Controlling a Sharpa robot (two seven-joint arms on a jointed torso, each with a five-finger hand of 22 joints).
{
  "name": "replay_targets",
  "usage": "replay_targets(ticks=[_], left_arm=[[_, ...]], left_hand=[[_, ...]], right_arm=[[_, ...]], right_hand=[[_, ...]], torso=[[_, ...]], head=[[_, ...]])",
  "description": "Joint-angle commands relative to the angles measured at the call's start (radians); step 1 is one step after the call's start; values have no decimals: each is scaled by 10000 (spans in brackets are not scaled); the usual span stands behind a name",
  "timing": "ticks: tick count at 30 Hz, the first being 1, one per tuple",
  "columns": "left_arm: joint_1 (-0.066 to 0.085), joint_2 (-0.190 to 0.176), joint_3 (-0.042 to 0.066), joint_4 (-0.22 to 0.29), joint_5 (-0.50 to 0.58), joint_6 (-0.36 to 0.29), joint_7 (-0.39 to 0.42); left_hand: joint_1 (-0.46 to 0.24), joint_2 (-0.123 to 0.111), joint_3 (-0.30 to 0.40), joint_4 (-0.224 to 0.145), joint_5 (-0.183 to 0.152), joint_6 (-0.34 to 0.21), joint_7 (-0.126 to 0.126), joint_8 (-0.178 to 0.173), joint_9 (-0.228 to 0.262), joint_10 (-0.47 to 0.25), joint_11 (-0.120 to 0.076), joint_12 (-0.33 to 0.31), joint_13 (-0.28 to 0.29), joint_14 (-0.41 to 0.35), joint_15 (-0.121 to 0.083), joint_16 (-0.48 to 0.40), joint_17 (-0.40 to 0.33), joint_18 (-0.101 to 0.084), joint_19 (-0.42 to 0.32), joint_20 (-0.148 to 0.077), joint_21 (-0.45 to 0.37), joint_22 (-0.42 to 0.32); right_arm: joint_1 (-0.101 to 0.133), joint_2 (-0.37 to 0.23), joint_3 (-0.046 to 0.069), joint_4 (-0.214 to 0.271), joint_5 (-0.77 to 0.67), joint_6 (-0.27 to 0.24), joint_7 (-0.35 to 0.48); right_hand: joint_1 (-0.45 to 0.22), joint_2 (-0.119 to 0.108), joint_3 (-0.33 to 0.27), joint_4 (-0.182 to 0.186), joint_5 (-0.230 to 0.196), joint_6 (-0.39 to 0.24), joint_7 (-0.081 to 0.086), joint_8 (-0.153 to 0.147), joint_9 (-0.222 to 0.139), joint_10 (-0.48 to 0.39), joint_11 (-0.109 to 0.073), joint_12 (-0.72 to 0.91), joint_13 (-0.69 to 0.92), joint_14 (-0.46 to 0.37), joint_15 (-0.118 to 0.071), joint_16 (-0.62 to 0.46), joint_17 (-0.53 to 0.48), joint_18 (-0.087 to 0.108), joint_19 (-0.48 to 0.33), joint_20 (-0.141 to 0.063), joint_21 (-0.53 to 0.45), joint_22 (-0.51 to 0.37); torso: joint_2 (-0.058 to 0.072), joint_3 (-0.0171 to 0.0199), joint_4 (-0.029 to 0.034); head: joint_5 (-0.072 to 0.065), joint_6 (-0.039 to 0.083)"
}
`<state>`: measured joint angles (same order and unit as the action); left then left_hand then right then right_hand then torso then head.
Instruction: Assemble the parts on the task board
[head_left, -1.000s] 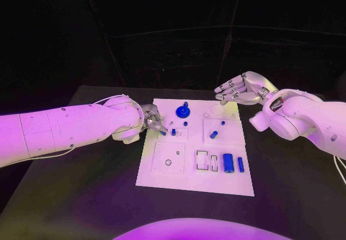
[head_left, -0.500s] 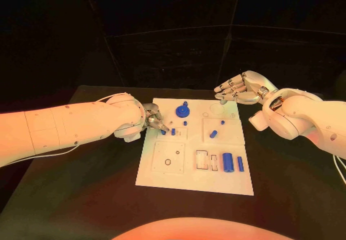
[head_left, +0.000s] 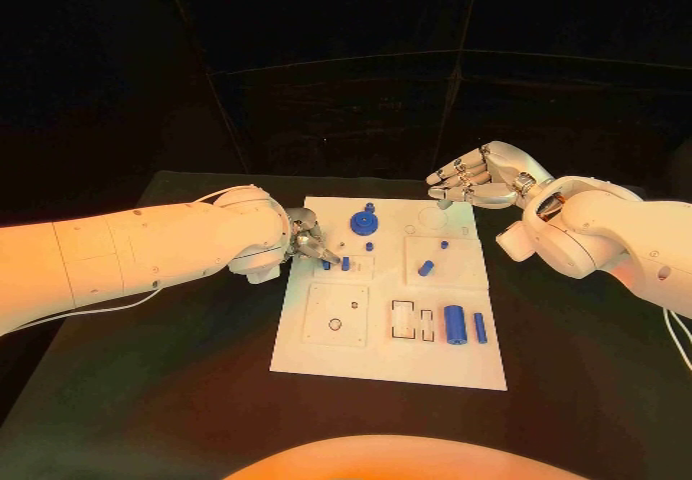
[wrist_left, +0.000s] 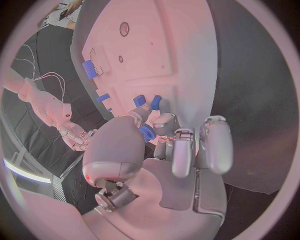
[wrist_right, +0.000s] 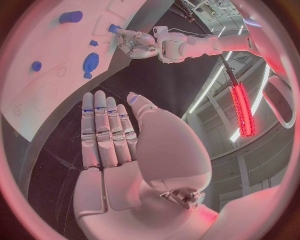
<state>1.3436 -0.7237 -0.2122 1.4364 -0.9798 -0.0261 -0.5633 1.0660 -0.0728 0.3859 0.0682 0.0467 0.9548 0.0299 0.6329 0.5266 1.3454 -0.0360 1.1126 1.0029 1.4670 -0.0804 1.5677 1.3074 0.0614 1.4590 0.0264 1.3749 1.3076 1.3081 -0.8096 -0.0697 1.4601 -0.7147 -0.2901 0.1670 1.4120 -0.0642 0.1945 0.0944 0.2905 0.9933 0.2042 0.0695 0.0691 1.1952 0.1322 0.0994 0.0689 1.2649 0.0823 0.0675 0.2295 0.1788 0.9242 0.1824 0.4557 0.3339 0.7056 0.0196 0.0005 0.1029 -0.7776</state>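
The white task board (head_left: 332, 350) lies in the middle of the black table. My left hand (head_left: 306, 241) hovers low at the board's left edge, by two small blue pegs (head_left: 336, 264) that stand there. In the left wrist view its thumb and a finger are close to those pegs (wrist_left: 147, 101). My right hand (head_left: 480, 174) hangs above the board's far right corner, its fingers (wrist_right: 106, 130) stretched side by side and holding nothing. A blue gear (head_left: 366, 222) sits at the board's far end.
On the board lie a short blue cylinder (head_left: 427, 268), a small peg (head_left: 444, 244), and two longer blue cylinders (head_left: 466, 326) by the rectangular slots (head_left: 414, 321). A round hole (head_left: 336, 324) is in the near left tile. Bare black table (head_left: 173, 380) surrounds the board.
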Motion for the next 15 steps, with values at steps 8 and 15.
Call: replay_targets(ticks=[8,15], left_arm=[[-3,-18,-14,-99,36,0,-145],[25,-230,1,143,36,-390,260]], left_hand=[[-701,-264,-1210,552,17,20,69,54,20,-39,37,39,-9,1038,-71,31,2634,-13,7,-36,-61,334],[-789,-265,-2026,950,16,3,39,69,33,-31,8,90,34,1038,-99,31,2634,-10,16,-59,-73,343]], right_arm=[[19,3,6,9,-10,72,51],[19,6,6,-34,-10,71,-5]], right_hand=[[-127,-5,52,33,-63,-79,-5,26,8,-75,-3,14,-6,-61,-6,-29,-15,13,2,75,-63,-21],[-169,-9,56,56,-70,-112,7,16,3,-122,14,3,-12,-109,13,-45,-28,9,-6,89,-111,-48]], torso=[[0,-3,11],[-5,-10,-3]], head=[[-15,-6],[-8,-1]])
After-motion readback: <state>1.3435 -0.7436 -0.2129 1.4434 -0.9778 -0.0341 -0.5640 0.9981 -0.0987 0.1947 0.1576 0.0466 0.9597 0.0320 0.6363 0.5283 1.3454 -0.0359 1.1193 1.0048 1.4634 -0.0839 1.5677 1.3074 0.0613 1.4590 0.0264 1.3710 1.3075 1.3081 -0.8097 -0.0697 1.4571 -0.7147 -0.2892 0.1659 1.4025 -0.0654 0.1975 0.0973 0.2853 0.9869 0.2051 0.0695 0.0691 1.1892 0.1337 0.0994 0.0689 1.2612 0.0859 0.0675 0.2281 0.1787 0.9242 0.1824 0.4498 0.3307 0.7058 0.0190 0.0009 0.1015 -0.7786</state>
